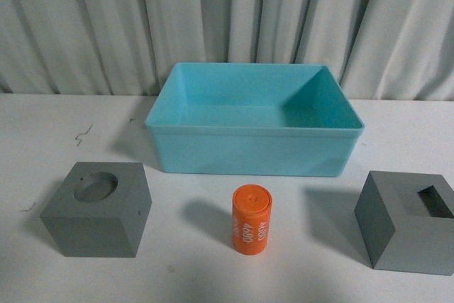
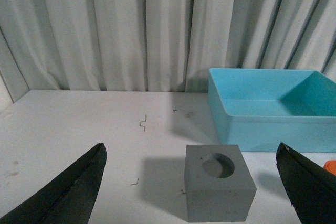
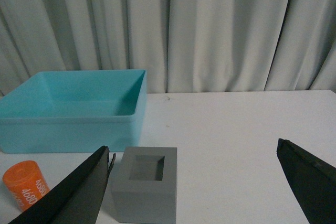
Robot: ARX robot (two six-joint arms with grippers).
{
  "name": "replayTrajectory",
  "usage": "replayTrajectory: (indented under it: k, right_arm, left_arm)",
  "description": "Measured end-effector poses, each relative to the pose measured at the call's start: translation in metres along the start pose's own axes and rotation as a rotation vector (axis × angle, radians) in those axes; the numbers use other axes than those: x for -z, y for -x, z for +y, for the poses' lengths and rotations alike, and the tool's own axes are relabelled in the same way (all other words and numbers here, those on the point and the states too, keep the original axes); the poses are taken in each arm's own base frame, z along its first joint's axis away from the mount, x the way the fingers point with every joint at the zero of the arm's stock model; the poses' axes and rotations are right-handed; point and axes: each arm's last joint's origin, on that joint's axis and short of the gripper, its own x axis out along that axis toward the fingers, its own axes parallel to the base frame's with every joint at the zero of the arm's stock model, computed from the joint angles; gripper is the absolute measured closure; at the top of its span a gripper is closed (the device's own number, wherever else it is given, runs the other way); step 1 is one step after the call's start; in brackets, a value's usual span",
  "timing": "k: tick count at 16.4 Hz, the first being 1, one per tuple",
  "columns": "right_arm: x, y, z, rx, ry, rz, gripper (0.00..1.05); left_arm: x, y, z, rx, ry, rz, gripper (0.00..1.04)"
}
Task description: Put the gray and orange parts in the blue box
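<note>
Wrist views show left gripper (image 2: 191, 146) and right gripper (image 3: 192, 144) spread wide, apparently empty.

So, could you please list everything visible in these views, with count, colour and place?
blue box: one, turquoise, empty, back middle of the table.
round-recess cube: one, gray, front left, apart from the box.
square-recess cube: one, gray, front right.
orange cylinder: one, orange with white numbers, upright, between the cubes.
table: one, white, under everything.
curtain: one, pale gray, behind the table.
left claw: one, black, open, facing the round-recess cube.
right claw: one, black, open, facing the square-recess cube.
</note>
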Motion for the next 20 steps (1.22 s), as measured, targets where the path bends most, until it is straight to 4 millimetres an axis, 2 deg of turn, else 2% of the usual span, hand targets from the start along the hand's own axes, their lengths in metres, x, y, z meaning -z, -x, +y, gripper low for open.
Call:
replayTrajectory:
  k: [6, 8, 9, 10, 12, 16, 20]
  right_arm:
    - [0.001, 0.000, 0.000, 0.011, -0.003, 0.020, 0.06]
    - [-0.001, -0.006, -0.001, 0.332, -0.104, 0.469, 0.06]
    - [-0.002, -0.009, -0.010, 0.499, -0.148, 0.506, 0.06]
    - [-0.002, -0.011, -0.014, 0.529, -0.191, 0.501, 0.06]
    - [-0.018, -0.021, -0.018, 0.412, -0.220, 0.471, 0.06]
    - [-0.030, -0.047, -0.036, 0.193, -0.151, 0.535, 0.06]
    - [-0.019, -0.088, -0.048, 0.053, -0.048, 0.610, 0.06]
  left_arm:
    - [0.000, 0.000, 0.000, 0.000, 0.000, 0.000, 0.07]
    - [0.000, 0.000, 0.000, 0.002, 0.000, 0.000, 0.07]
    - [0.000, 0.000, 0.000, -0.002, 0.000, 0.000, 0.07]
    - [0.000, 0.000, 0.000, -0.002, 0.000, 0.003, 0.07]
    - [0.000, 0.000, 0.000, 0.000, 0.000, 0.000, 0.07]
    - [0.000, 0.000, 0.000, 0.000, 0.000, 0.001, 0.07]
    - [0.000, 0.000, 0.000, 0.000, 0.000, 0.001, 0.07]
